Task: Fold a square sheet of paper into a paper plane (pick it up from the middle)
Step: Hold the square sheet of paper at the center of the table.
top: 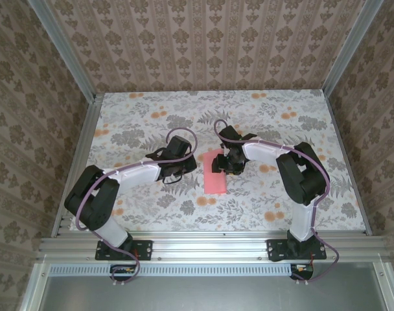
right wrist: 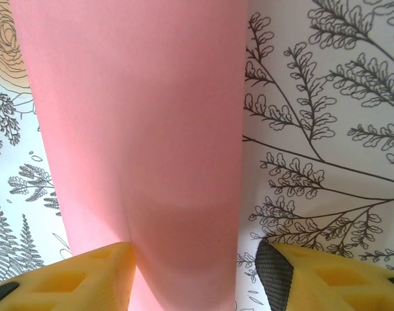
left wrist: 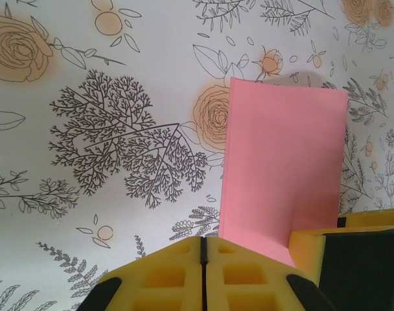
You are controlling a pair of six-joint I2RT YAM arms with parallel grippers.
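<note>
Paper: folded pink sheet [top: 216,175] is lying in the middle of the worktop [top: 132,123].
Left tool [left wrist: 203,243]: sitting pinched together, at the sheet's 9 o'clock.
Right tool [right wrist: 194,254]: hanging apart, straddling the sheet's middle.

Sheet [top: 218,175] lies on table [top: 139,129] (right of left gripper [left wrist: 203,249]).

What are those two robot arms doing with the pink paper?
They are folding a paper plane. The pink paper lies on the flowery table as a narrow rectangle, not a plane yet. The right hand is down over its middle, fingers apart, with the paper running between them. The left hand is shut and sits just beside the paper, holding nothing.
</note>
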